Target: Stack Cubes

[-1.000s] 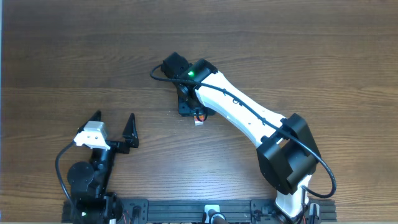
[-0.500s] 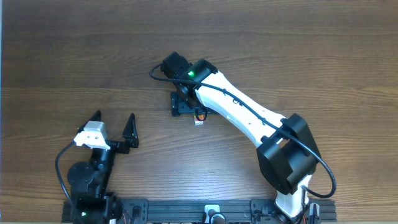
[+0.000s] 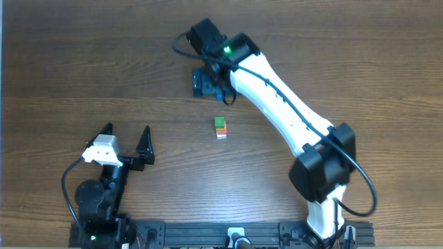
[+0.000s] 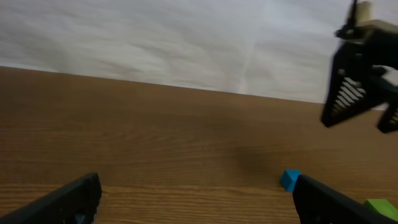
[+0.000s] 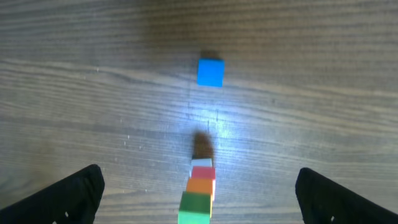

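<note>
The stack (image 3: 220, 128) stands four cubes high: white at the base, then red, then orange, with the green cube (image 5: 195, 206) on top; it looks upright and touches neither arm. One blue cube (image 5: 210, 72) lies alone on the wooden table (image 3: 360, 55), near the stack on the side away from the arm bases, apart from it. So most of the task seems done; what I judge is left is to fetch the blue cube and set it on the green one.

The right gripper (image 3: 210, 84) hangs above the table beyond the stack, roughly over the blue cube; its fingers are spread wide and grasp nothing. The left gripper (image 3: 126, 135) rests well apart from the stack, towards its own base; its fingers are likewise splayed and empty.
</note>
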{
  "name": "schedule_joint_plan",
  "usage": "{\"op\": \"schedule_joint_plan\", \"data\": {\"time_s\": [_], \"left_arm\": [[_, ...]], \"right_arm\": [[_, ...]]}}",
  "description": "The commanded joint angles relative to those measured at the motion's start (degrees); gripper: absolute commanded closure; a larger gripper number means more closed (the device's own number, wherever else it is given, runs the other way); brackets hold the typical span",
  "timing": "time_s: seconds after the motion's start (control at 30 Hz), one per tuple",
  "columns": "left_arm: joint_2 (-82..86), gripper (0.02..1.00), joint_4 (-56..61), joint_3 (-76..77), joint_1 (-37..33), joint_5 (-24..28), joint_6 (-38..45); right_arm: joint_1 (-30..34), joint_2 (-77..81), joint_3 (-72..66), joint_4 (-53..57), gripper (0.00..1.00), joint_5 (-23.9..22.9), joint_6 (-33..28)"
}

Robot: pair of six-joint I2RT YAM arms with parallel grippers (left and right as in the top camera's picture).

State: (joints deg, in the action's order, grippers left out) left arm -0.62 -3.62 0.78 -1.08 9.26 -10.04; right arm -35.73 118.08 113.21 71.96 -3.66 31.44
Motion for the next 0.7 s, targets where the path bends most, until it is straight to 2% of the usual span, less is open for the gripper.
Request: {"op": "schedule_joint_plan", "data": {"time_s": [0.03,0.27,0.7], "left_arm": [[0.3,0.018,0.2,-0.4,0.2,0.3,0.8],[0.3,0.018,0.2,-0.4,0.2,0.3,0.8],[0.3,0.018,0.2,-0.4,0.2,0.3,0.8]], "right_arm": [[1.3,7.2,4.9,2.0,0.009,-0.8,-1.9],[2.9,13.0,5.1,1.5,0.009,2.3,-3.2],[3.2,17.7,5.1,-3.2,0.009,4.3,-5.0]]}}
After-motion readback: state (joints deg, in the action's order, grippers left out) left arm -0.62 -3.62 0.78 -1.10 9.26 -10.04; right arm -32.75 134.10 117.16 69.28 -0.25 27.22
